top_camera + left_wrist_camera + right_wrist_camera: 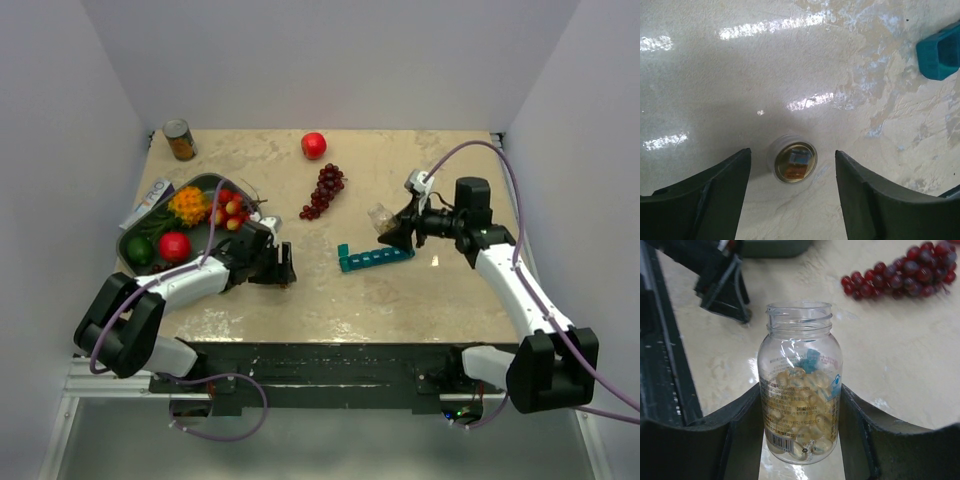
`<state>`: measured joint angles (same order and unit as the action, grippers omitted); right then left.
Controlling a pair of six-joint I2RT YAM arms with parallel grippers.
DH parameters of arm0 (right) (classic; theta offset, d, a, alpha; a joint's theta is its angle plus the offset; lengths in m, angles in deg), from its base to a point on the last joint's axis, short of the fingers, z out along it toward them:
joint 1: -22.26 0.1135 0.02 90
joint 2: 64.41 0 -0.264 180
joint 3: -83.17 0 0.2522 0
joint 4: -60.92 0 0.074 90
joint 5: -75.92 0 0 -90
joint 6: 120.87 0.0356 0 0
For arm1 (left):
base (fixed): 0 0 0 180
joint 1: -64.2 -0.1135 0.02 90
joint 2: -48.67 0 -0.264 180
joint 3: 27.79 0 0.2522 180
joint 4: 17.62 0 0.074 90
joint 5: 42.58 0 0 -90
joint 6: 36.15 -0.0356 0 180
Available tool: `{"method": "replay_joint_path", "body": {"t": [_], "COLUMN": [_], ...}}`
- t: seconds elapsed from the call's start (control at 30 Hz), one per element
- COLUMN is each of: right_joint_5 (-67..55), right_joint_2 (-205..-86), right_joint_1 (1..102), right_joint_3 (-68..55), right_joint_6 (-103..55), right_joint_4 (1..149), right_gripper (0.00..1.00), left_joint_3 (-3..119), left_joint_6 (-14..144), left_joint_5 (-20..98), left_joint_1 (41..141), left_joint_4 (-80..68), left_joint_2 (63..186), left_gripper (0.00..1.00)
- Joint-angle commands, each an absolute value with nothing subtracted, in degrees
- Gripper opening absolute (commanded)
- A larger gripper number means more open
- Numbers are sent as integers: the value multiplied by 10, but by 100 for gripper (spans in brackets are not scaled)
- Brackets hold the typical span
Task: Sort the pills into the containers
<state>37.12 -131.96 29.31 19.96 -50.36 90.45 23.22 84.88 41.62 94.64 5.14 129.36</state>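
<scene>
The pill organiser [934, 54] runs off-frame; right fingers [737, 437] cover the bottle [800, 385] sides

This looks like a robotics lab test cell. Plain white panel walls [90, 120] box in a beige stone-patterned tabletop [420, 310]. A white-and-black left robot arm [180, 285] and a matching right robot arm [520, 290] sit on a black rail [320, 360] at its near edge, trailing lilac cables [480, 143]. The things laid out read as staged props: a dark green tray of fruit [205, 179], a bunch of dark red grapes [325, 190] and a narrow teal plastic pill organiser [375, 260].
</scene>
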Motion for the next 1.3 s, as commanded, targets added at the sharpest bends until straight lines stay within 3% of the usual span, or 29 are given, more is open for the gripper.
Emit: {"method": "replay_joint_path", "body": {"t": [0.0, 0.13, 0.27, 0.4, 0.47, 0.53, 0.57, 0.63, 0.67, 0.77, 0.8, 0.87, 0.9, 0.93, 0.97, 1.0, 1.07, 1.13, 1.27], "right_joint_5": [516, 564, 471, 396, 435, 445, 431, 384, 381, 472, 482, 445, 411, 401, 413, 428, 490, 495, 531], "right_joint_2": [-1331, -1343, -1346, -1355, -1343, -1317, -1302, -1305, -1306, -1295, -1281, -1286, -1291, -1295, -1300, -1304, -1286, -1285, -1275], "right_joint_1": [291, 291, 291, 304, 314, 300, 263, 234, 240, 339, 339, 257, 234, 224, 240, 268, 320, 297, 302], "right_joint_3": [110, 28, -32, 28, 32, 52, 71, 82, 91, 102, 103, 101, 104, 107, 120, 148, 152, 153, 197], "right_joint_6": [-434, -241, -16, 452, 513, 451, 413, 363, 365, 470, 434, 372, 309, 304, 329, 420, 394, 240, 63], "right_joint_4": [819, 650, 400, -160, -285, -233, -104, 5, 10, -250, -230, -111, 77, 96, 42, -152, -200, 31, 220], "right_gripper": [1, 1, 0, 1, 2, 1, 0, 0, 0, 2, 1, 0, 0, 0, 0, 0, 0, 0, 0], "left_joint_3": [256, 262, 255, 272, 276, 275, 275, 273, 274, 276, 276, 276, 277, 277, 278, 280, 280, 281, 289], "left_joint_6": [815, 776, 766, 748, 746, 740, 739, 735, 734, 721, 714, 707, 705, 704, 704, 698, 691, 679, 657], "left_joint_5": [383, 305, 236, 234, 228, 215, 209, 190, 188, 189, 191, 192, 191, 188, 186, 182, 176, 173, 167], "left_joint_1": [944, 943, 942, 942, 943, 943, 943, 943, 943, 943, 942, 943, 943, 943, 943, 942, 943, 943, 942], "left_joint_4": [67, 67, 41, 61, 66, 63, 61, 48, 47, 46, 46, 45, 41, 38, 37, 38, 35, 30, 36], "left_joint_2": [1273, 1237, 1166, 1135, 1129, 1124, 1120, 1116, 1111, 1098, 1095, 1094, 1095, 1095, 1098, 1098, 1098, 1098, 1097], "left_gripper": [76, 79, 86, 87, 87, 88, 88, 88, 88, 88, 88, 89, 89, 89, 89, 89, 89, 89, 88]}}
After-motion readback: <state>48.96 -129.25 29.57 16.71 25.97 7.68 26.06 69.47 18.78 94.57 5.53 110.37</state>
